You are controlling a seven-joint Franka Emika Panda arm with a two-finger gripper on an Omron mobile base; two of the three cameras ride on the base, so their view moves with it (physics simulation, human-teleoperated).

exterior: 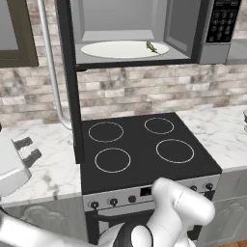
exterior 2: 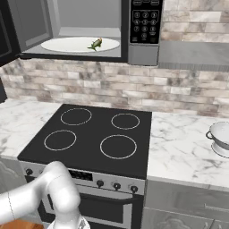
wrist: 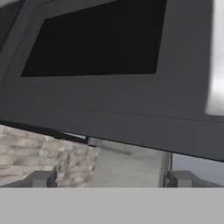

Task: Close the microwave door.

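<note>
The microwave [exterior: 183, 34] hangs above the stove with its pale cavity showing. A white turntable plate [exterior: 116, 49] inside carries a small green and yellow item [exterior: 152, 47]. The black keypad [exterior 2: 145, 20] is to the cavity's right. The microwave door [exterior: 71, 96] stands swung out toward me, edge-on, its pale bar handle [exterior: 50, 72] on the left side. In the hand view the door [wrist: 131, 109] is close ahead, with its black window and the handle [wrist: 216, 57] at right. My gripper [exterior: 28, 149] is open, left of and below the door, holding nothing; its tips [wrist: 41, 178] stand wide apart.
A black four-ring stove [exterior: 140, 149] sits below the microwave, with knobs along its front. Marble counter [exterior: 48, 169] lies on both sides. A white colander [exterior 2: 221, 136] stands on the right counter. A dark-framed wall cabinet door [exterior: 17, 34] is at upper left.
</note>
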